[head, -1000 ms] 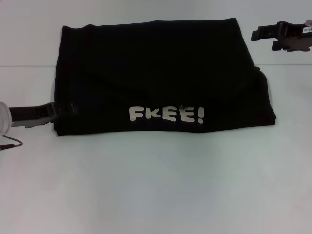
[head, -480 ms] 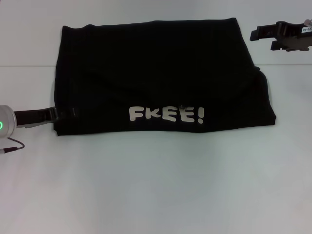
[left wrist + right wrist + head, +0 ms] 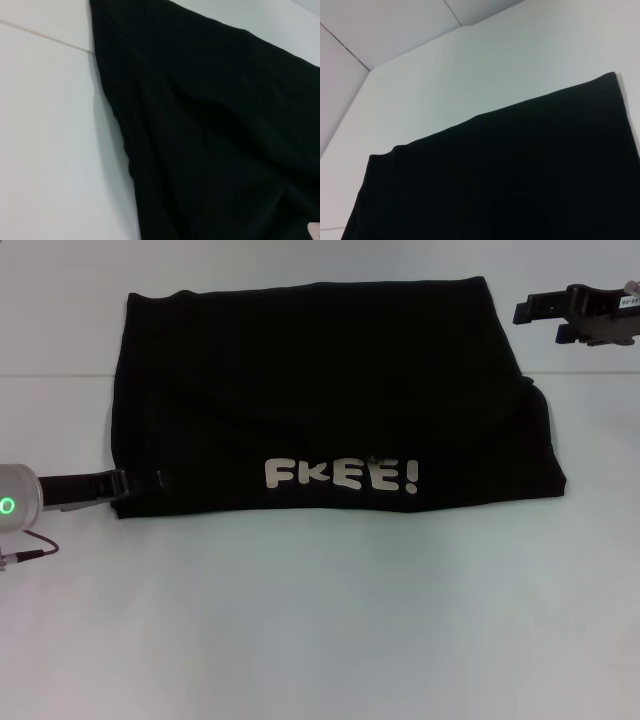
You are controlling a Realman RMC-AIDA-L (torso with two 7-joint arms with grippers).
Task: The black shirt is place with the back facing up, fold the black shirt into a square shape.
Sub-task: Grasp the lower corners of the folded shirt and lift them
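The black shirt lies flat in a wide folded rectangle on the white table, with white "FREE!" lettering facing up near its front edge. My left gripper reaches in low from the left, its tip at the shirt's front left corner and over the cloth edge. Off the shirt's far right corner, my right gripper hangs open, apart from the cloth. Dark fabric of the shirt fills the left wrist view, and the right wrist view shows the shirt edge against the table.
The white table extends in front of the shirt and on both sides. A thin cable hangs from the left arm. A seam line crosses the table at the back.
My left gripper has come down slightly at the shirt's front left corner. The right gripper and the shirt have not moved.
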